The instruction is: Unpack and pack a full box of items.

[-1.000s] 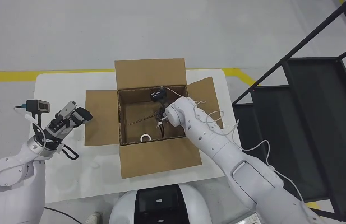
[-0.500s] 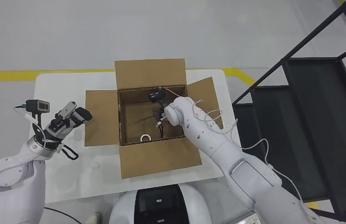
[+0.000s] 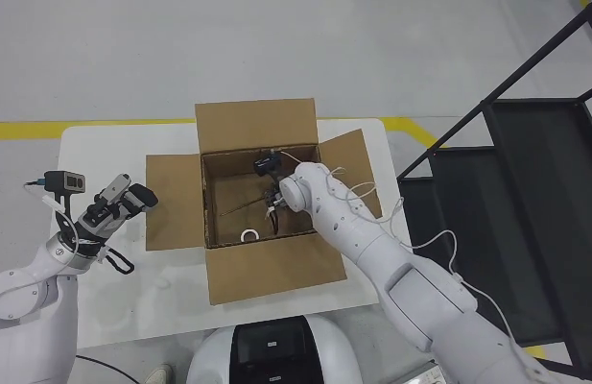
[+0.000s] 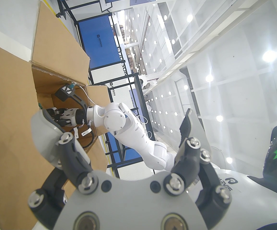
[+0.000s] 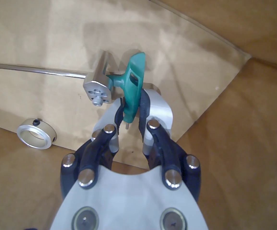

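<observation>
Right wrist view is giving you the story: your right claw [image 5: 131, 117] is clenching the lower end of a green T-handle tool [image 5: 134, 80], down inside the box [image 3: 257, 125], close to one inner wall. Just beside the tool, a small metal block [image 5: 97, 89] is lying on the box floor with the tool's thin shaft [image 5: 32, 71] running past it, and a silver collar ring [image 5: 36, 134] is sitting apart from both. Outside the box, beyond its side flap and over the surface [image 3: 171, 298], your left claw [image 3: 130, 198] is hovering with fingers spread wide, gripping nothing.
</observation>
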